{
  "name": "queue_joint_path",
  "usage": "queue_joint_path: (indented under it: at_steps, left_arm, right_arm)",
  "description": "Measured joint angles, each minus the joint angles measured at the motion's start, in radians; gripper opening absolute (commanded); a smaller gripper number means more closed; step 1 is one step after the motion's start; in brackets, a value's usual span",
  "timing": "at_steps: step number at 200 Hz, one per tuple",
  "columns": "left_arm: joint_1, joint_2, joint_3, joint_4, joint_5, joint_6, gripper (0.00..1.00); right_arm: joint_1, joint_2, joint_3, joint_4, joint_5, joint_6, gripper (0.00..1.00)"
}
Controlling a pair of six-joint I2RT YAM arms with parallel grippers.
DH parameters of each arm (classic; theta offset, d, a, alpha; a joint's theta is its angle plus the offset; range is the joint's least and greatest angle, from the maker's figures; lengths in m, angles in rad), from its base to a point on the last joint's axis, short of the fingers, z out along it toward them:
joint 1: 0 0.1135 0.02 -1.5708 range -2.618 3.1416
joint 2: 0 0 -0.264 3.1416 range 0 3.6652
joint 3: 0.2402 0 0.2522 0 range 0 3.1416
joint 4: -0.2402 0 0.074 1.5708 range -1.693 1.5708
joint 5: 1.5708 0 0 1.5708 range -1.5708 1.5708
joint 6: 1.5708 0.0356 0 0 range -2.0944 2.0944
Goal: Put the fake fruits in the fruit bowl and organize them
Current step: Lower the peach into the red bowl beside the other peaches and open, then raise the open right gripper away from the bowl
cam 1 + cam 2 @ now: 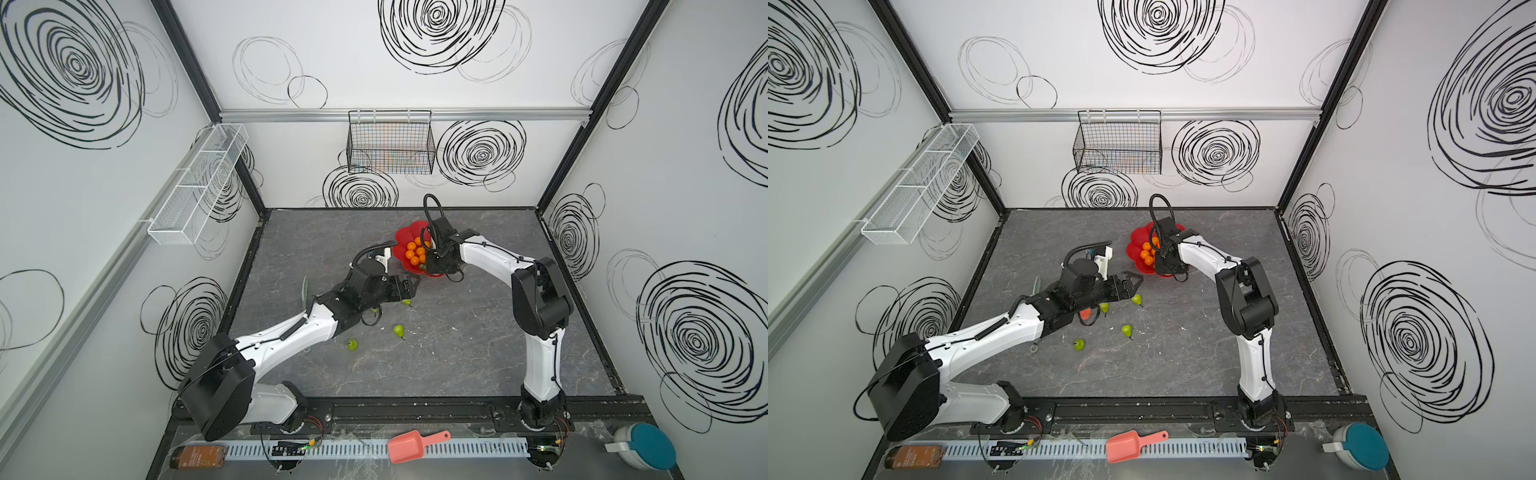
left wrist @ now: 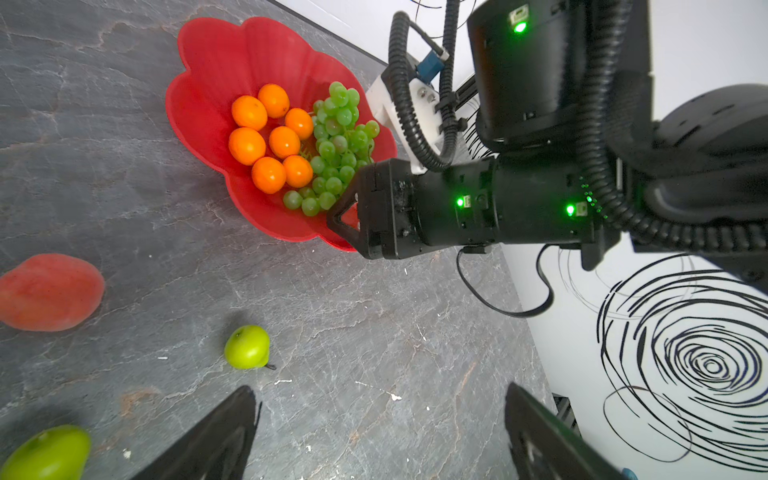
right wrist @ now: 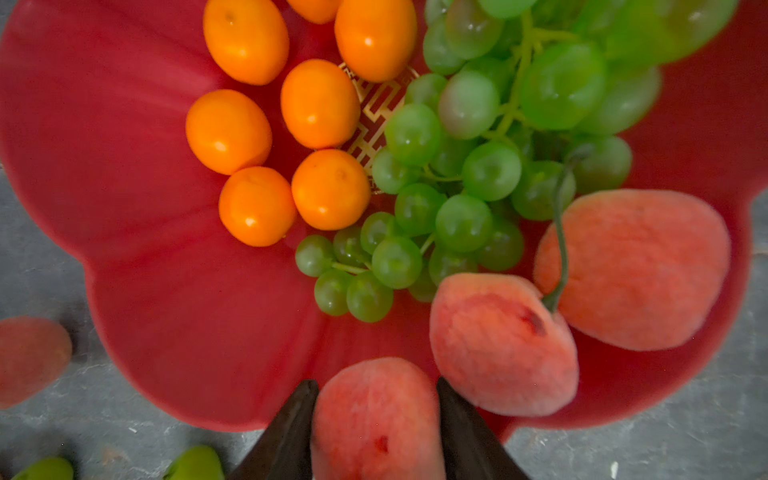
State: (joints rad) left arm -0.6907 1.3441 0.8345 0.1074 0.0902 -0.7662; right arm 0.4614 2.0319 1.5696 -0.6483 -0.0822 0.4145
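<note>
While grapes (image 3: 461,178) crowd bowl (image 3: 124,208) — right fingers (image 3: 291,436) pinch peach (image 3: 374,419).

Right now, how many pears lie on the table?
4. One pear lies by the left gripper, one at the arm's edge, two nearer the front. The arm may hide more.

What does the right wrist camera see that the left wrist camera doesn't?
Only the right wrist view: two peaches inside the red bowl, and a third peach between the fingers of the right pincer. Only the left wrist view: the open left pincer and the swirly wall. Both: the bowl, the oranges and the grapes.
</note>
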Motion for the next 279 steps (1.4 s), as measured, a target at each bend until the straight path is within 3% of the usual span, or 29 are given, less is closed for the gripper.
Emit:
queue_joint_path:
  at_steps: [49, 193, 279]
  left_arm:
    - [0.0, -0.002, 0.0, -0.001, 0.0, 0.0, 0.96]
    - [-0.037, 0.008, 0.045, -0.013, 0.014, 0.049, 0.96]
    - [-0.037, 0.01, 0.045, -0.016, 0.014, 0.052, 0.96]
  right_arm:
    - [0.0, 0.0, 0.023, -0.009, 0.005, 0.0, 0.54]
    - [-0.085, -0.103, 0.038, -0.053, 0.019, -0.019, 0.34]
    - [-0.111, -0.051, 0.038, -0.051, 0.001, -0.033, 0.33]
